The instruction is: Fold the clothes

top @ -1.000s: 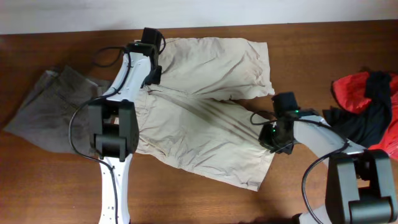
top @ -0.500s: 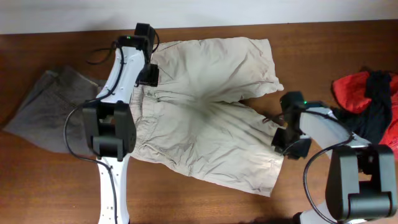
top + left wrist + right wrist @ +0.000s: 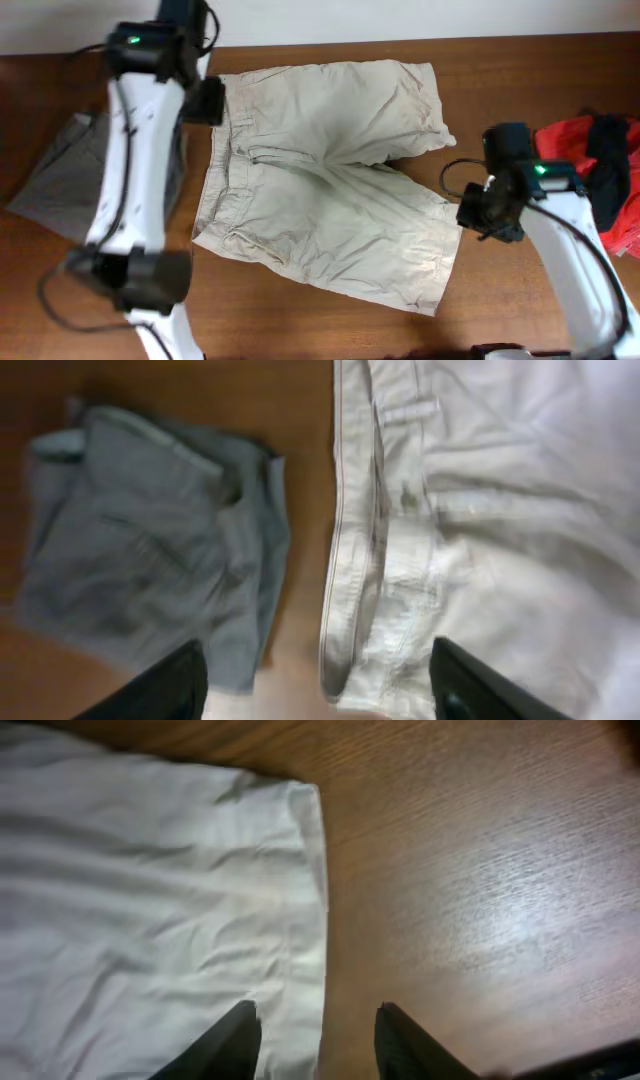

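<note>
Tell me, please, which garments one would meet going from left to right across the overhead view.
grey shorts → beige shorts → red and black garments

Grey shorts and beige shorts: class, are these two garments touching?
Apart. The left wrist view shows a strip of bare table between the grey shorts and the waistband of the beige shorts.

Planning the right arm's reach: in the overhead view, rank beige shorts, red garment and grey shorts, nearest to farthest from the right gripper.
1. beige shorts, hem just left of the right gripper
2. red garment, at the right edge
3. grey shorts, far left
</note>
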`<act>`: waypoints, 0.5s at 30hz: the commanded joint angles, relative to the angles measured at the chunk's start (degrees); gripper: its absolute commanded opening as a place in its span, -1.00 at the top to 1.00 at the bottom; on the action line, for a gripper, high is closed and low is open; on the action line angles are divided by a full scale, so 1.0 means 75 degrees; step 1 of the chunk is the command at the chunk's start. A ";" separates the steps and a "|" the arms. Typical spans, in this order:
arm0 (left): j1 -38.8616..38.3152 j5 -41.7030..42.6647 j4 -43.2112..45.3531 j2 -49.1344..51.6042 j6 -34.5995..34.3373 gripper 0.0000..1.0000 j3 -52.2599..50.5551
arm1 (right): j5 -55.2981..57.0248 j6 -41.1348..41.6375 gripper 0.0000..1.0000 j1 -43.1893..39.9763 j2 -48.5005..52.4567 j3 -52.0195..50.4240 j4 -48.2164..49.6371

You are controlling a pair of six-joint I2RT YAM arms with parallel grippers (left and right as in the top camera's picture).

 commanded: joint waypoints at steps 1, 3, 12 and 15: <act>0.0047 0.0157 -0.0434 -0.0694 0.0090 -0.35 0.0073 | -0.0446 -0.0254 0.14 -0.0006 -0.0734 0.0082 -0.0178; 0.0067 0.0160 -0.0583 -0.1113 0.0026 -0.35 0.0070 | -0.0525 -0.0251 0.12 -0.0006 -0.1209 0.0082 -0.0306; 0.0064 0.0012 -0.0525 -0.3579 -0.0676 -0.35 -0.1428 | -0.1285 -0.0251 -0.36 0.0000 -0.3209 0.0079 -0.1017; 0.0058 0.0058 0.0006 -0.4319 -0.0799 -0.36 -0.3005 | -0.1396 -0.0606 -0.38 0.0000 -0.3293 0.0041 -0.1145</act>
